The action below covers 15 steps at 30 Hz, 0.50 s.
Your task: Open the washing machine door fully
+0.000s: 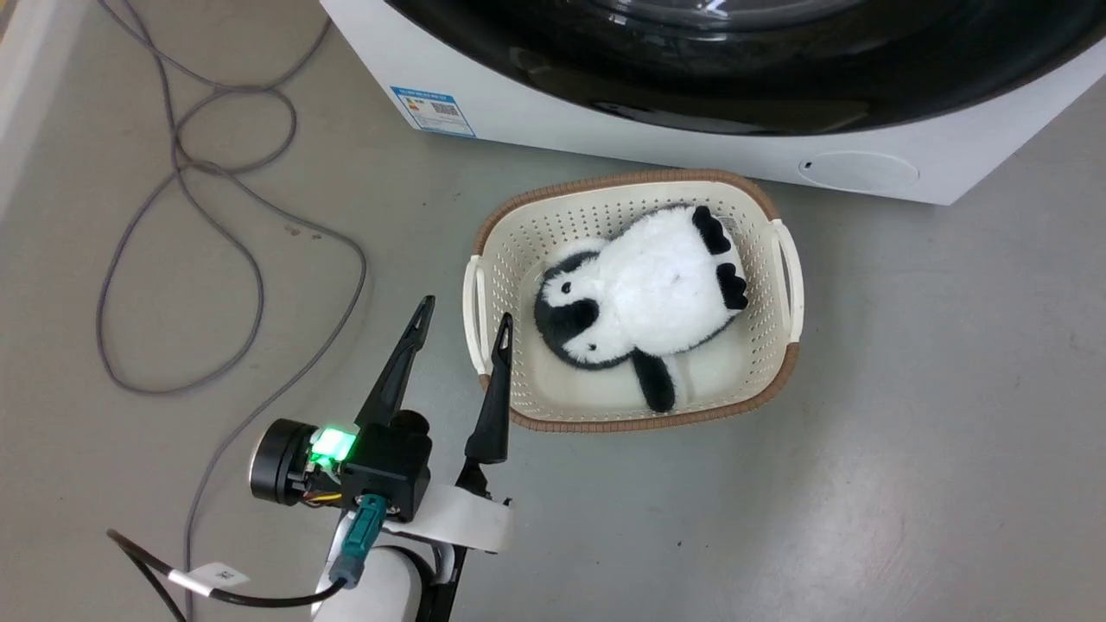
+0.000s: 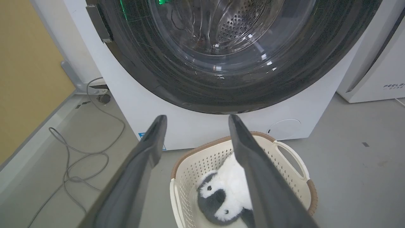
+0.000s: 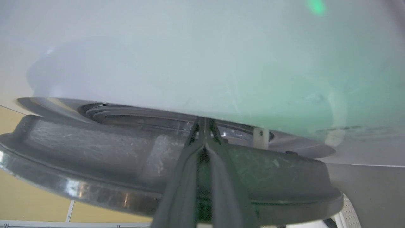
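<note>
Left gripper [image 1: 465,311] at 7 o'clock in head view, fingers spread, empty, just beside the basket [image 1: 622,180] holding a plush penguin [image 1: 648,294]; right gripper [image 3: 205,119] fingers pressed together, tips at the gap between the washing machine door [image 3: 95,152] and the washing machine [image 3: 190,63] front, both at 12 o'clock in head view.

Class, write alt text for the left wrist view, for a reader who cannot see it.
The left gripper, wide open, points toward the washing machine door, glossy black around a clear glass bowl, set in the white washing machine. Below it on the grey floor, a cream basket holds a black-and-white plush toy.
</note>
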{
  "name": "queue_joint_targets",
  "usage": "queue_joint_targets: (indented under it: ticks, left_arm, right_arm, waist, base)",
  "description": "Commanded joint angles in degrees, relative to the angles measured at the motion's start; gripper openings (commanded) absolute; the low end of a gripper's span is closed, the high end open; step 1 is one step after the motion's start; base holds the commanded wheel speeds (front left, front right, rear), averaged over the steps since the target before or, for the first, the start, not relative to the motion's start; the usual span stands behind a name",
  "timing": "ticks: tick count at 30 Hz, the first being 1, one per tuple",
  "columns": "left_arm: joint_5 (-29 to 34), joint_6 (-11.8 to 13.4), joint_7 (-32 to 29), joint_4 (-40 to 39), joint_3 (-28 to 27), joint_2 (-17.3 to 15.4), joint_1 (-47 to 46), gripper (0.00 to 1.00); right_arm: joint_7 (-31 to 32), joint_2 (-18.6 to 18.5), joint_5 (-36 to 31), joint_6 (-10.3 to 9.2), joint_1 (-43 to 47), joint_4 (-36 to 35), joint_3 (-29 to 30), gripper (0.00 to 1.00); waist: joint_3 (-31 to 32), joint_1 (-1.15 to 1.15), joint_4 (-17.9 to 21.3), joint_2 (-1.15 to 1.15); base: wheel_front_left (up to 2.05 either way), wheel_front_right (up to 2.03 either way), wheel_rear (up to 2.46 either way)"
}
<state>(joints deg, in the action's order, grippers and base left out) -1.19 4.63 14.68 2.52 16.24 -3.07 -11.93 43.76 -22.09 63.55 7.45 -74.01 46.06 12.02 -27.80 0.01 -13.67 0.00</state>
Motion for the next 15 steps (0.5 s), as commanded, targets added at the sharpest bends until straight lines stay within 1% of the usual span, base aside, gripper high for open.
queue_joint_targets:
  ticks: [1, 8, 15]
  left_arm:
    - [-0.26, 0.39, 0.32, 0.15, 0.09, -0.14, -0.75, 1.0]
    - [-0.38, 0.45, 0.32, 0.37, -0.14, -0.1, -0.26, 1.0]
    - [-0.35, 0.39, 0.32, 0.76, -0.7, -0.25, 0.79, 1.0]
  right_arm:
    - [1.15, 0.65, 0.03, 0.03, 0.95, 0.42, -0.47, 0.0]
    - [3.11, 1.22, -0.9, 0.03, 4.8, -0.37, 0.08, 0.0]
    - [5.2, 2.57, -1.26, 0.03, 10.62, -2.46, 0.5, 0.0]
  waist:
    - [0.46, -0.01, -0.03, 0.0]
    - [2.57, -0.01, 0.05, 0.0]
    - [6.3, -0.01, 0.21, 0.0]
  base:
    - [0.0, 0.0, 0.0]
    - [0.0, 0.0, 0.0]
    - [0.0, 0.0, 0.0]
